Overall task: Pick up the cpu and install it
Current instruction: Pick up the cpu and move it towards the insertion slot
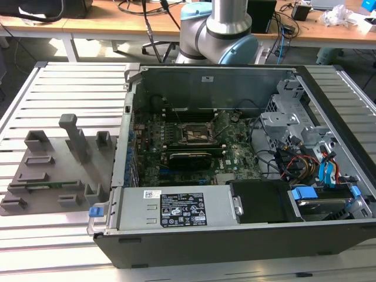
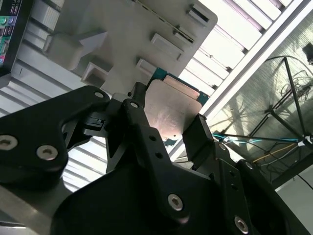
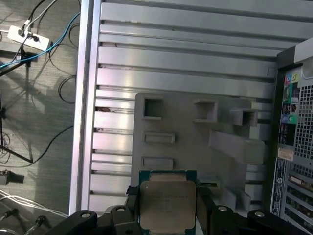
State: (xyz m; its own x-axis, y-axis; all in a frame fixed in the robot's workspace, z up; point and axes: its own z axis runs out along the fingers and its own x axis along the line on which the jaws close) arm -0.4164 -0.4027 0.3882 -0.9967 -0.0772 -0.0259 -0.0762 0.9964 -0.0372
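"Where's the cpu (image 3: pixel 167 203)?"

"Between the gripper (image 2: pixel 168 111) jaws, which are closed to its width on two opposite edges. It's over the grey tray (image 3: pixel 186 142), on the exterior view's left of the computer case (image 1: pixel 247 235)."

"How will it handle?"

"Probably light and stiff, with a fragile underside. Hold it by the edges; the metal top looks slippery."

The cpu (image 3: pixel 167 204), a flat square chip with a silver-grey metal top and a thin teal-green rim, is sitting gripped at two opposite edges by the end effector (image 3: pixel 167 196). It is lying roughly level and seemingly hanging clear above the grey tray (image 3: pixel 186 147) on the slatted bench (image 3: pixel 186 63).
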